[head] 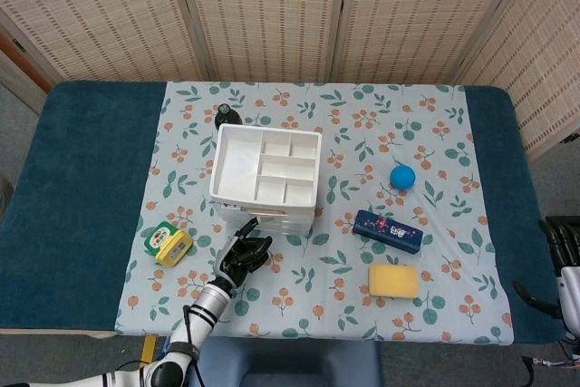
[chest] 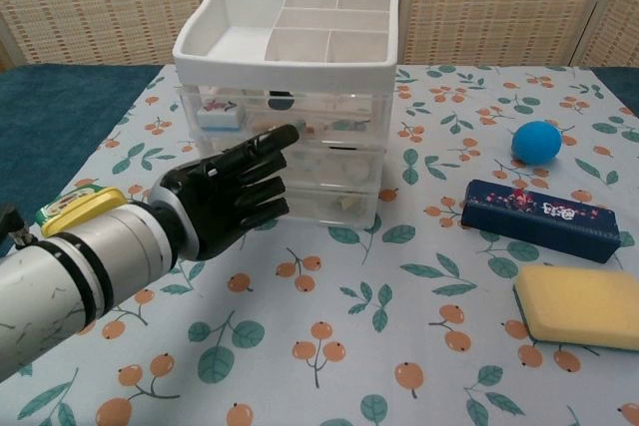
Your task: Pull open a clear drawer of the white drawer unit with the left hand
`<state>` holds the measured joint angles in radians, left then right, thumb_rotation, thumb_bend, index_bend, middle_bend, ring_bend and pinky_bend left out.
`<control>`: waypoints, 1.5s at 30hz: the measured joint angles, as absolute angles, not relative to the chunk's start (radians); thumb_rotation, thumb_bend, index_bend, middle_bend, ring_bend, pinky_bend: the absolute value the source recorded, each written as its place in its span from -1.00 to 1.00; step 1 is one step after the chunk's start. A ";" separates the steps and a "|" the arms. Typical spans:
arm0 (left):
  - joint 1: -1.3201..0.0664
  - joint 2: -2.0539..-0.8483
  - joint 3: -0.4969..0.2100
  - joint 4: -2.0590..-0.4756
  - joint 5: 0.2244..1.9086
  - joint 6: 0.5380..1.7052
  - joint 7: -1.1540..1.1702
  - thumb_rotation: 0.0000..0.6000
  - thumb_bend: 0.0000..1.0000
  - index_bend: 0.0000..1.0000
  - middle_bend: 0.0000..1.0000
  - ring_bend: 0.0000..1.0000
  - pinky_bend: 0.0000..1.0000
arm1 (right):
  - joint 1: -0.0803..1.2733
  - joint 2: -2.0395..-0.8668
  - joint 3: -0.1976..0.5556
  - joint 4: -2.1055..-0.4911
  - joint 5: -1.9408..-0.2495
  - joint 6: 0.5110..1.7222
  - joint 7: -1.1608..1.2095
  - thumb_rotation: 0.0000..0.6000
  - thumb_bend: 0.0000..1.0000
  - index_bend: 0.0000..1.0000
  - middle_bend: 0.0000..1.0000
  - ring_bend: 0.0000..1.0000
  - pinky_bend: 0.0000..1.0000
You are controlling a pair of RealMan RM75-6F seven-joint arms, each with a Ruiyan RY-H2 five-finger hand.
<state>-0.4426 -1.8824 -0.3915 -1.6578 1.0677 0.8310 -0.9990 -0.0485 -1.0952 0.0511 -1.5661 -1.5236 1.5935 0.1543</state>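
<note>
The white drawer unit [head: 266, 168] [chest: 290, 57] stands mid-table, its open top tray divided into compartments and its clear drawers [chest: 300, 162] facing me, the top one slightly open. My left hand [head: 241, 254] [chest: 232, 195], black with one finger extended and the others curled, hovers just in front of the drawer fronts; its fingertips [chest: 283, 137] reach toward the upper-middle drawer. Whether they touch it I cannot tell. It holds nothing. My right hand [head: 562, 265] sits at the table's right edge, only partly in the head view and apart from everything.
A yellow-green tape measure [head: 169, 244] [chest: 78, 205] lies left of my left hand. A dark blue box [head: 388, 230] [chest: 544, 219], a yellow sponge [head: 394, 281] [chest: 584, 304] and a blue ball [head: 402, 177] [chest: 536, 141] lie to the right. A black bottle cap [head: 226, 115] shows behind the unit.
</note>
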 measured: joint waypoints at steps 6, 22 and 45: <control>-0.422 -1.873 -0.375 -1.675 1.087 0.835 -1.010 1.00 -0.31 -0.34 0.90 1.00 1.00 | -0.050 -1.096 0.050 -1.566 -1.525 1.595 0.153 1.00 -0.59 -0.98 -0.93 -1.00 -0.99; -0.380 -1.849 -0.307 -1.713 1.134 0.877 -0.966 1.00 -0.31 -0.85 0.89 1.00 1.00 | -0.053 -1.096 0.049 -1.562 -1.530 1.600 0.157 1.00 -0.59 -0.98 -0.93 -1.00 -0.99; -0.351 -1.562 -0.138 -1.809 1.415 1.106 -0.333 1.00 -0.31 -0.43 0.87 1.00 1.00 | -0.052 -1.083 0.060 -1.569 -1.547 1.626 0.155 1.00 -0.59 -1.00 -0.93 -1.00 -0.99</control>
<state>-0.3506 -1.5617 -0.1382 -1.8094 1.4153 1.1064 -0.3332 -0.0523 -1.0826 0.0600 -1.5686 -1.5471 1.6264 0.1555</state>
